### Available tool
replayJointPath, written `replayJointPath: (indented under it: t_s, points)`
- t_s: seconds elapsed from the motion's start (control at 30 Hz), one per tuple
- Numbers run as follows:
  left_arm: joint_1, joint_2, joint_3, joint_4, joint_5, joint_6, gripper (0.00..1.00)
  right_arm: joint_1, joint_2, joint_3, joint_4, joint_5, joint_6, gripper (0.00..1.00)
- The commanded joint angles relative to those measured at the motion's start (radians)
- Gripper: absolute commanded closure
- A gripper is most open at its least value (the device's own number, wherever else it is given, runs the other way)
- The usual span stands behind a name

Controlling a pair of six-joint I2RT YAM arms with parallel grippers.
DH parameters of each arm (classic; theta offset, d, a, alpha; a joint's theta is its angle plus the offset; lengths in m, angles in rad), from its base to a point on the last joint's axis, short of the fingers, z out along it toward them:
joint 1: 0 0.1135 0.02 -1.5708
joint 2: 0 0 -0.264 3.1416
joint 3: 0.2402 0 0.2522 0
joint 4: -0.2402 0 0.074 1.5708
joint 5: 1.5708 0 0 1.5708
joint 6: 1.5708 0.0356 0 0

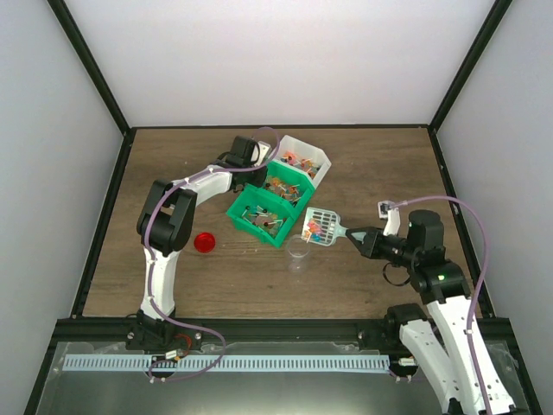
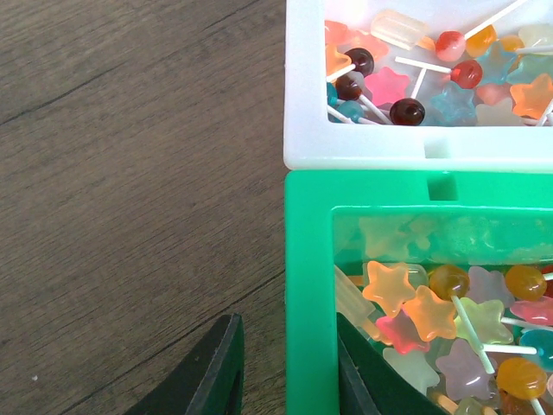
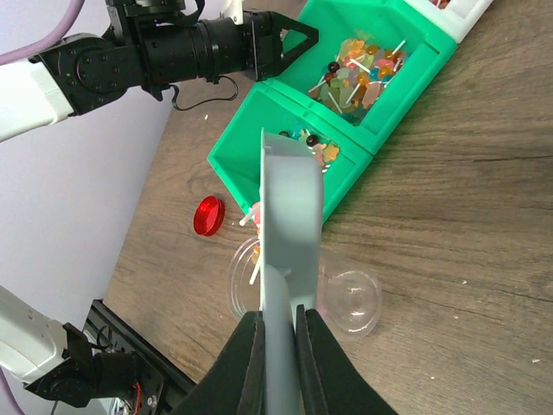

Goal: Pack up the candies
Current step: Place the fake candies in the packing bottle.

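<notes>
The candies are small star sweets and lollipops. Several lie in the pale blue-green scoop (image 1: 321, 226), which my right gripper (image 1: 361, 238) holds by the handle over a clear jar (image 1: 298, 251). In the right wrist view the gripper (image 3: 278, 316) is shut on the scoop (image 3: 289, 216), seen edge-on above the jar (image 3: 354, 303). More candies (image 2: 432, 311) fill the middle green bin (image 2: 309, 285) and the white bin (image 2: 302, 104). My left gripper (image 2: 285, 324) is open and straddles the green bin's left wall. It is at the bins' left side in the top view (image 1: 257, 164).
Three bins stand joined in a diagonal row: white (image 1: 304, 160), green (image 1: 285, 186) and green (image 1: 257, 216). A round red lid (image 1: 204, 242) lies on the wooden table left of the jar. It also shows in the right wrist view (image 3: 207, 214).
</notes>
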Motion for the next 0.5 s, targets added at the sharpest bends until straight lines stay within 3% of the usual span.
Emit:
replayJointPath:
  t_s: [0.0, 0.47]
  points:
    - [0.011, 0.068, -0.017, -0.046, -0.003, 0.000, 0.74, 0.011, -0.015, 0.056, -0.022, 0.018, -0.016, 0.99]
    - [0.013, 0.075, -0.015, -0.045, -0.004, 0.000, 0.74, 0.012, -0.014, 0.101, -0.090, 0.049, -0.069, 0.99]
